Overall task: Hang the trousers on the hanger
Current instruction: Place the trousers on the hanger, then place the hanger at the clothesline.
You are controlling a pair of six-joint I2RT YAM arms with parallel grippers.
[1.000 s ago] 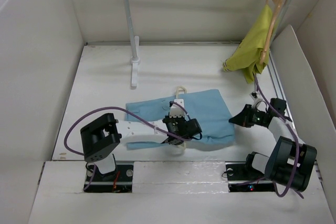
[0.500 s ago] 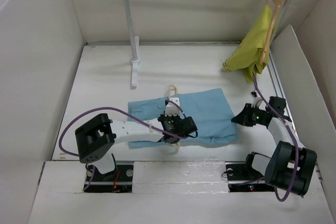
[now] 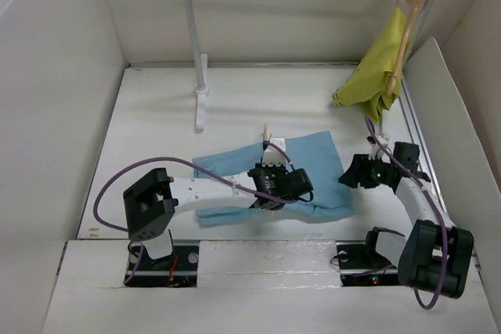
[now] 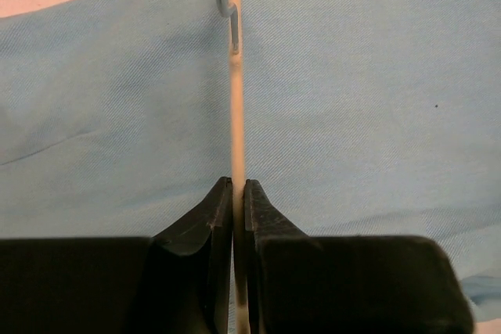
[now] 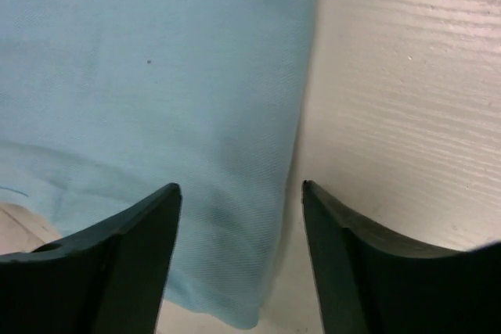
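Observation:
The light blue trousers lie flat on the white table, in front of both arms. The cream-white hanger is held above and across them, and one end of it sticks out at the far edge. My left gripper hovers over the middle of the cloth. In the left wrist view, that gripper is shut on the hanger's thin cream stem, with trousers on both sides. My right gripper is at the trousers' right edge. Its jaws stand open over the cloth's border, holding nothing.
A white clothes rack with a metal rail stands at the back. A yellow-green garment hangs from a tan wooden hanger at its right end. White walls close in the table on the left, back and right.
My right gripper has opened from shut at the trousers' right edge. My left gripper has shifted right and away with the hanger, and the cloth shifted with it.

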